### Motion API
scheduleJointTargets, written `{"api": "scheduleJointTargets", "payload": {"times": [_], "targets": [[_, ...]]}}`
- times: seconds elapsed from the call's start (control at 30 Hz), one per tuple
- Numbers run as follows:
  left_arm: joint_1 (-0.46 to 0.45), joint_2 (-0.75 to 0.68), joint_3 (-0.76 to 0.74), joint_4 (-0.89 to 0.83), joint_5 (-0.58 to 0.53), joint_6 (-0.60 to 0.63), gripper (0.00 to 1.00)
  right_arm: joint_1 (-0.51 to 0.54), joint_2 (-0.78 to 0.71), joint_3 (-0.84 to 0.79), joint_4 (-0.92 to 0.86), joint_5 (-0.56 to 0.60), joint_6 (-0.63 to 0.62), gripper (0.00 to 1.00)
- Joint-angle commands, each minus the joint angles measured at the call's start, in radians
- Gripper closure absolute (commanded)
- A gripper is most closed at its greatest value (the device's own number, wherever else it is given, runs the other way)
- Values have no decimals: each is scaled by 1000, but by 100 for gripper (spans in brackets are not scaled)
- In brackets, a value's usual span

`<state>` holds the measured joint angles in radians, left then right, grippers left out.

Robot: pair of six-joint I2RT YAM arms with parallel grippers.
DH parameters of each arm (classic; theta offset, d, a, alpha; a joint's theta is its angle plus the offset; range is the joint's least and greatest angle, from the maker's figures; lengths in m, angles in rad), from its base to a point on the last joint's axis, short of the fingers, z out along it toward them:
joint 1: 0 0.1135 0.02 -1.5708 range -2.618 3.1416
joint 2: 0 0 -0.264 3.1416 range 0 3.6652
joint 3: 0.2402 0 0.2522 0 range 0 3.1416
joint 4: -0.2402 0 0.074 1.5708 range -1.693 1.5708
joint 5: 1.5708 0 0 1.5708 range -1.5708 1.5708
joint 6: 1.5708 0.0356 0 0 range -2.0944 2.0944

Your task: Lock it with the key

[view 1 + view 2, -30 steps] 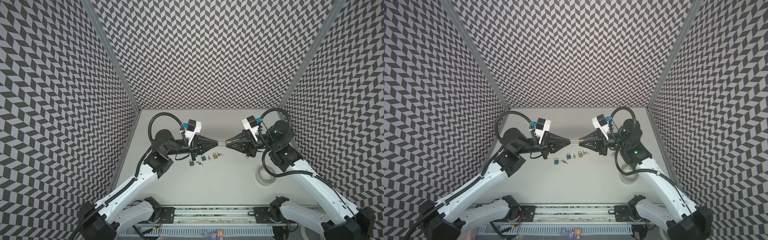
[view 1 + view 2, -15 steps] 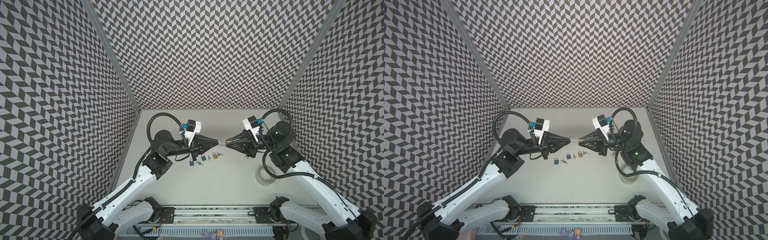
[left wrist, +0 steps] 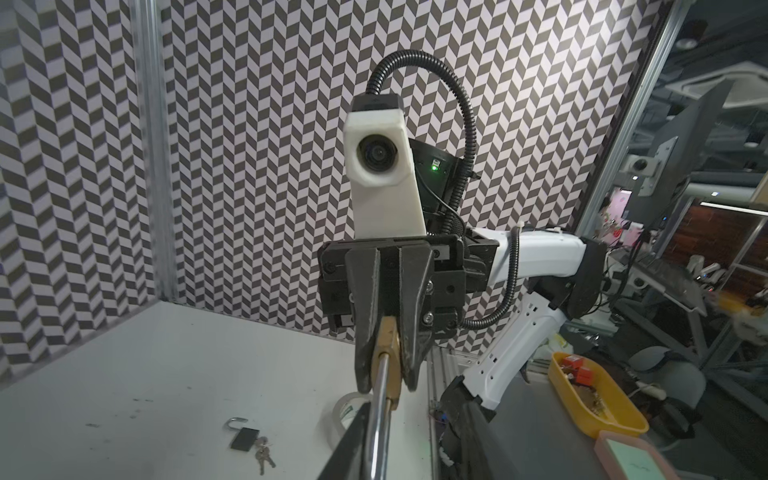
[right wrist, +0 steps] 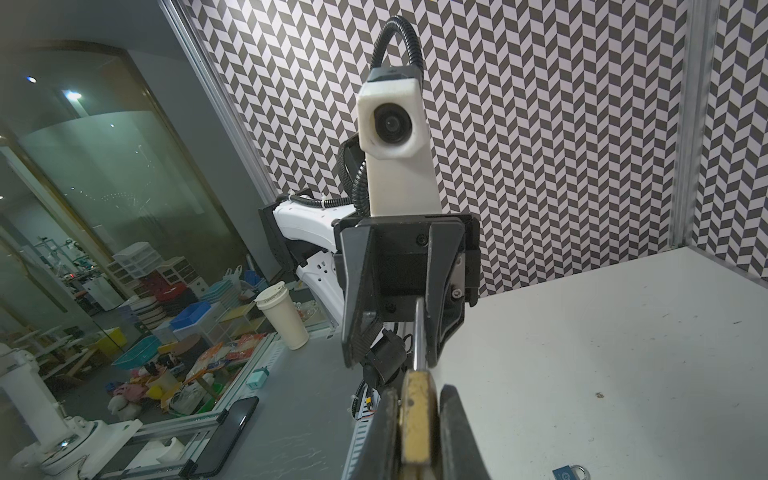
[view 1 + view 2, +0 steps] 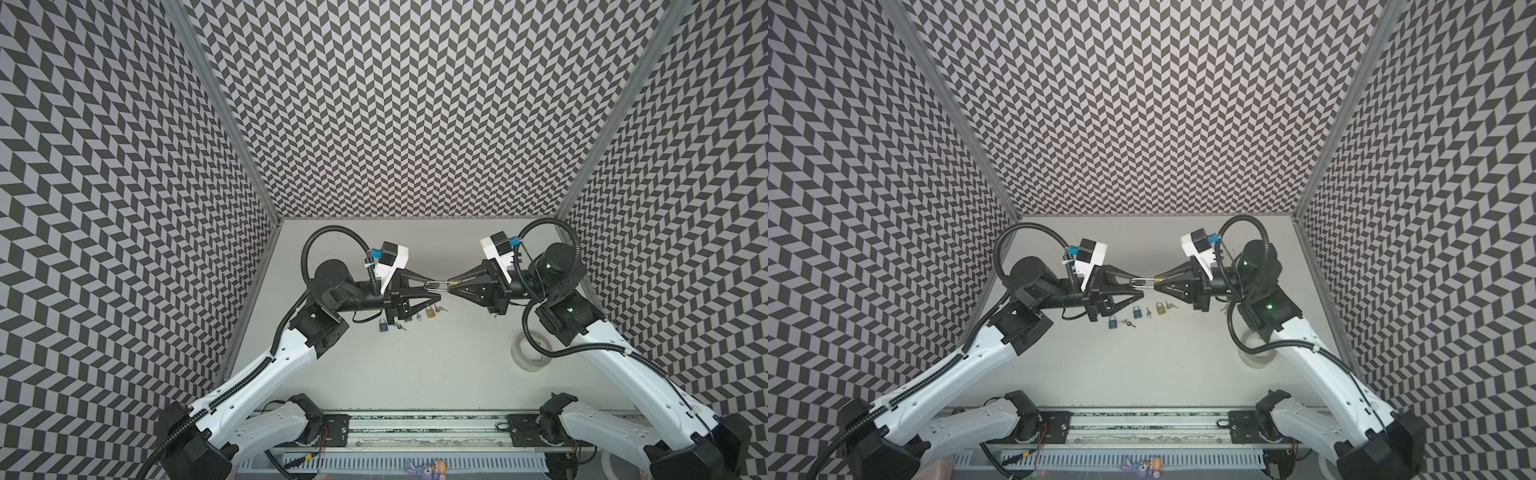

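Above the bench (image 5: 415, 374) the two arms faced each other nose to nose. The right gripper (image 5: 452, 286) had its jaws clamped on the brass padlock (image 3: 386, 353). Its steel shackle (image 5: 434, 285) reached in between the jaws of the left gripper (image 5: 433, 289), which stood apart (not pinching it, as far as I could see). Spare padlocks (image 5: 1136, 312) and keys (image 5: 1170, 306) lay on the bench below.

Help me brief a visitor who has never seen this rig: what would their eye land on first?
The two arms meeting tip to tip in mid-air: the right end effector clamps a brass padlock, whose steel shackle reaches between the left end effector's parted fingers. Then the black-and-white chevron walls all around, and the small padlocks and keys lying on the table below.
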<state>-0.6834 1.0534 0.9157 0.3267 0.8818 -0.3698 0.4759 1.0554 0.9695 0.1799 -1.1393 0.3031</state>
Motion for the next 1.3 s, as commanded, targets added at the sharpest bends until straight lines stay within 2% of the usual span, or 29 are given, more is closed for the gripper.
{"api": "scheduleJointTargets", "payload": {"times": [0.0, 0.27, 0.4, 0.43, 0.47, 0.53, 0.6, 0.63, 0.67, 0.77, 0.83, 0.93, 1.07, 1.17, 1.27], "targets": [[-7, -4, -5, 41, 20, -12, 78, 4, -1, -5, 48, 7, 2, 100], [-4, -22, -10, 29, -8, -3, 100, 4, -5, -5, 35, 12, -9, 100], [1, -29, -12, 25, -12, -5, 100, 5, -13, -4, 22, 26, -18, 100], [5, -33, -13, 27, -13, -10, 100, 5, -20, -6, 16, 41, -21, 96], [10, -38, -15, 29, -17, -15, 100, 5, -29, -9, 3, 69, -27, 82], [26, -46, -18, 33, -17, -20, 100, 4, -52, -18, -20, 132, -40, 64], [41, -58, -28, 45, -17, -39, 100, 0, -87, -28, -39, 203, -49, 54], [49, -63, -32, 50, -15, -51, 100, -1, -104, -31, -54, 249, -51, 47], [54, -66, -35, 53, -11, -55, 100, -1, -124, -31, -66, 283, -54, 44], [61, -69, -34, 47, 0, -54, 100, -2, -170, -34, -82, 342, -55, 42], [60, -66, -34, 49, 7, -52, 100, -2, -187, -37, -78, 342, -48, 43], [61, -60, -29, 49, 15, -51, 100, -1, -172, -24, -81, 274, -35, 55], [61, -52, -23, 62, 26, -54, 100, -2, -117, 4, -94, 168, -28, 58], [61, -49, -20, 63, 31, -55, 100, -2, -112, 2, -87, 171, -24, 59], [61, -50, -21, 63, 30, -56, 100, -1, -116, 0, -73, 173, -20, 69]]}}
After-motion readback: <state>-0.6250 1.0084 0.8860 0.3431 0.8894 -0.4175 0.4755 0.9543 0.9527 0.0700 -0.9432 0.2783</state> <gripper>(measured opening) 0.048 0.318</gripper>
